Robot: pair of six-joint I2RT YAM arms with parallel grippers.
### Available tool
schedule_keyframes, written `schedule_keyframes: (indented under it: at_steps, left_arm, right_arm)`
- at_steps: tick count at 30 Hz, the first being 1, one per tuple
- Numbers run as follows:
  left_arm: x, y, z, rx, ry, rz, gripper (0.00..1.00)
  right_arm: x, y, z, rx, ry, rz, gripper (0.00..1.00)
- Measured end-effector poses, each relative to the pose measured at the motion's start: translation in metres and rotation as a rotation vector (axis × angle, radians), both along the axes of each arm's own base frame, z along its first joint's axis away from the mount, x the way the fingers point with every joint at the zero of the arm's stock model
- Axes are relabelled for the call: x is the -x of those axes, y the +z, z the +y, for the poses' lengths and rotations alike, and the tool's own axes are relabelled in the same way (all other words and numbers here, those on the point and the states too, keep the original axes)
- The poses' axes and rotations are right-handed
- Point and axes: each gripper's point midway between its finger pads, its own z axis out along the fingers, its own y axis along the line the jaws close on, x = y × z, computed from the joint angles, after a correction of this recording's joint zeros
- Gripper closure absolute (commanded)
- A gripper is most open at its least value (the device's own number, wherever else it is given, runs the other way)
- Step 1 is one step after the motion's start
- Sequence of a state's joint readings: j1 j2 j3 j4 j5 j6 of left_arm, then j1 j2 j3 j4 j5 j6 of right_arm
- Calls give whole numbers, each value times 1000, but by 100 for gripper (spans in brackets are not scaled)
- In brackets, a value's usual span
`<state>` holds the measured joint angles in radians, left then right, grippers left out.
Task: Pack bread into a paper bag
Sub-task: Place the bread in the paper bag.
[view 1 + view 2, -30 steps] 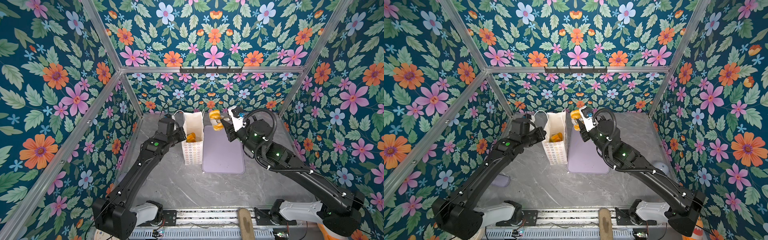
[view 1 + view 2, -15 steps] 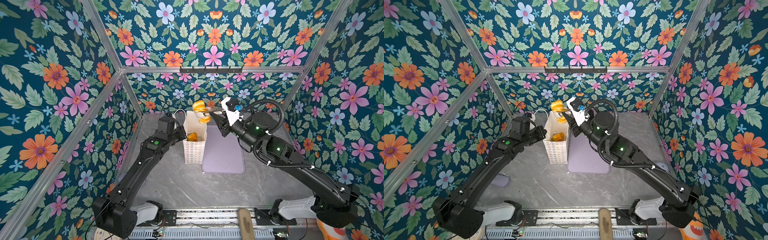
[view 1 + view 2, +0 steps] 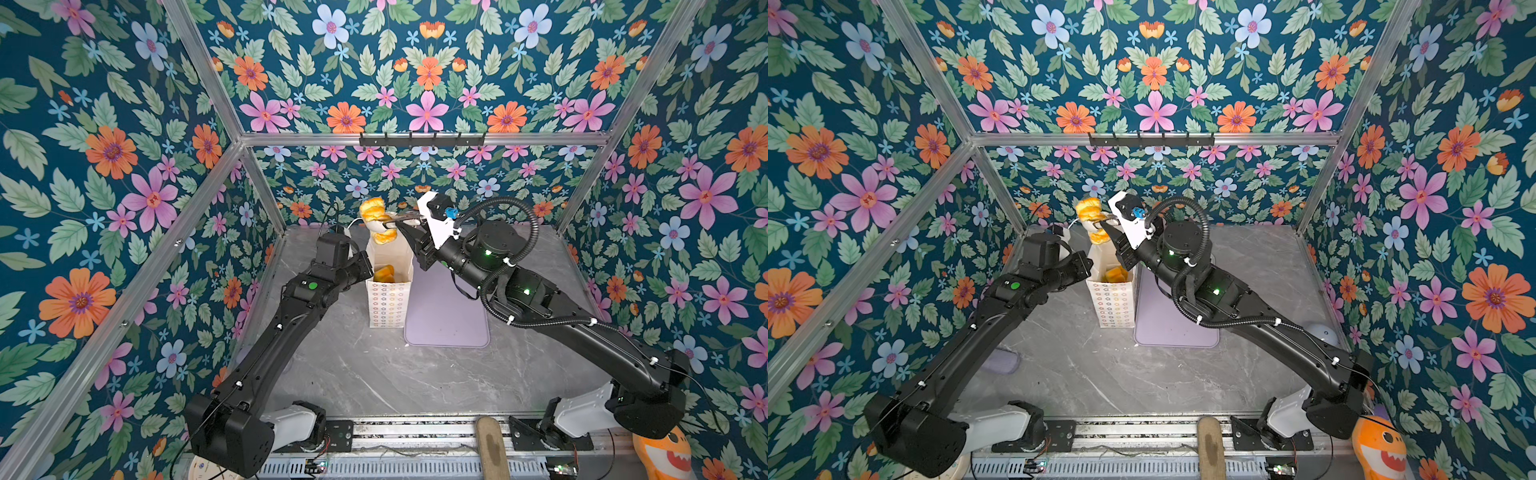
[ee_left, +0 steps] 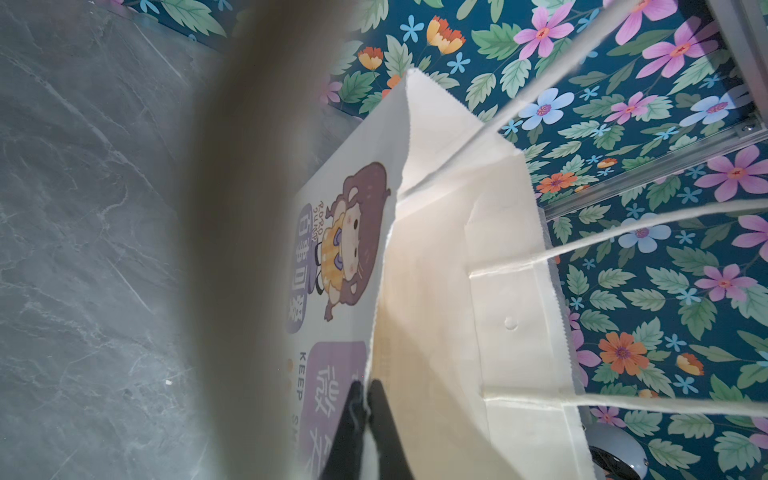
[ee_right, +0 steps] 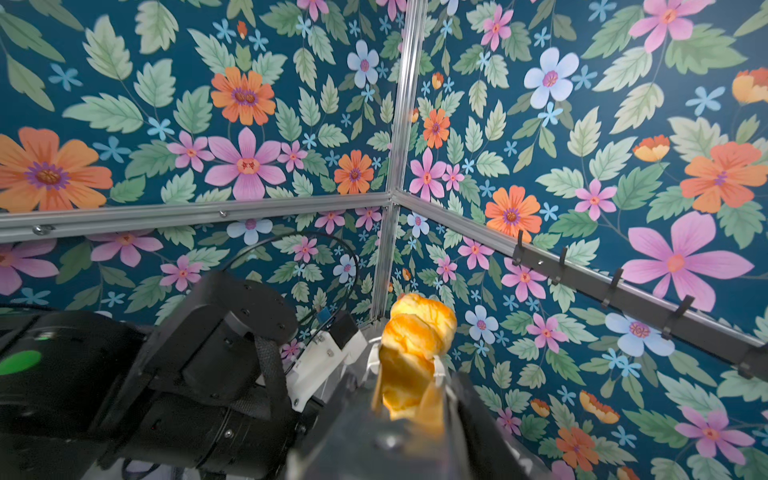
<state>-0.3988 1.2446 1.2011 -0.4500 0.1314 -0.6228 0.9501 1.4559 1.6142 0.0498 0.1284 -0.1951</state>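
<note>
- We see the right pincer (image 3: 389, 225) raised over the far part of the worktop (image 3: 374, 374), left of centre. Its jaws are partly closed on a pair of tongs, whose white tips are clamped across the middle of a glazed braided roll (image 3: 371, 210).
- The roll stands on end in that grip, sticking out above and below the tips.
- In the right wrist view the braided roll (image 5: 415, 353) sits squeezed between the tips of the tongs, which the jaws hold.
- We judge that the roll is held high and on end so it can go down lengthwise through the open top of the paper bag (image 3: 388, 301), just beneath it.
- The left pincer (image 4: 365, 395) has its jaws pressed together on the bag's top edge, one fingertip outside the wall and one inside.
- We judge that this pinch on the left-facing wall steadies the bag upright and holds its mouth open for the drop.
- The bag stands tall at the far side of the worktop, and its white cord handles (image 4: 623, 232) trail from the rim.
- A golden-orange piece (image 3: 383, 274) of bread already lies inside. How many pieces are there, we cannot tell.
- A purple mat (image 3: 446, 316) lies flat just right of the bag, and no bread shows on its visible part.
</note>
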Motion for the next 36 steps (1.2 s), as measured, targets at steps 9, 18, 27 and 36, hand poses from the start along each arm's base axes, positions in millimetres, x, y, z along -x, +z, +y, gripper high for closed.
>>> schedule_keyframes:
  at_steps: [9, 18, 27, 36]
  left_arm:
    - [1, 1, 1, 2, 4, -3, 95]
    - [1, 0, 1, 0, 4, 0, 95]
    - [2, -1, 1, 0, 4, 1, 95]
    - [3, 0, 2, 1, 4, -2, 95]
  right_arm:
    - [-25, -53, 13, 78, -77, 82, 65]
    - [-35, -79, 7, 124, -145, 114, 64]
    - [-38, -103, 7, 159, -160, 186, 64]
    - [-38, -126, 18, 211, -130, 261, 63]
